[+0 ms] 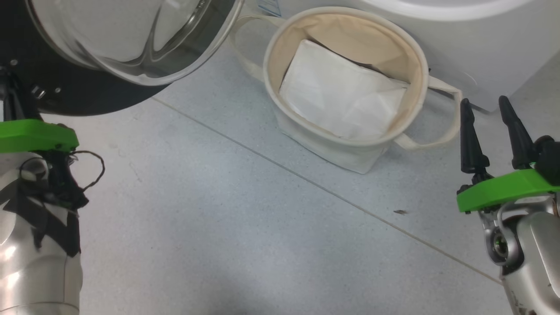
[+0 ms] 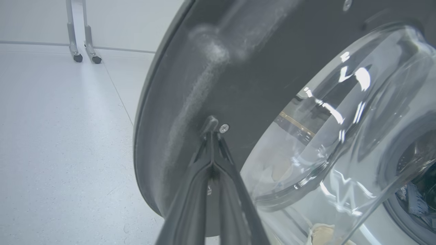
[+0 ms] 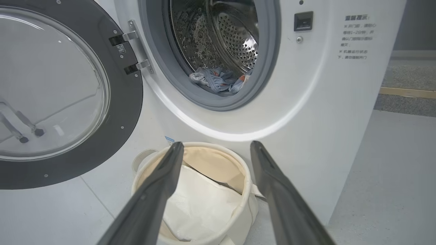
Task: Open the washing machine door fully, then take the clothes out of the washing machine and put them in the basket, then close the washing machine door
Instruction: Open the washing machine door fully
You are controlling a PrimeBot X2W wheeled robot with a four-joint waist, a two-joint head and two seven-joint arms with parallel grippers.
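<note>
Touching the matte-ringed washing machine door, the left gripper is clenched empty; the right gripper is held spread right of the round canvas basket.

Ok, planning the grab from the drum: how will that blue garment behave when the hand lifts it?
The clothes lie crumpled in folds at the front of the drum, so probably floppy: they would likely drape and trail from a pinch. The fabric looks thin, so likely light. A hanging end might drag over the grey gasket below.
</note>
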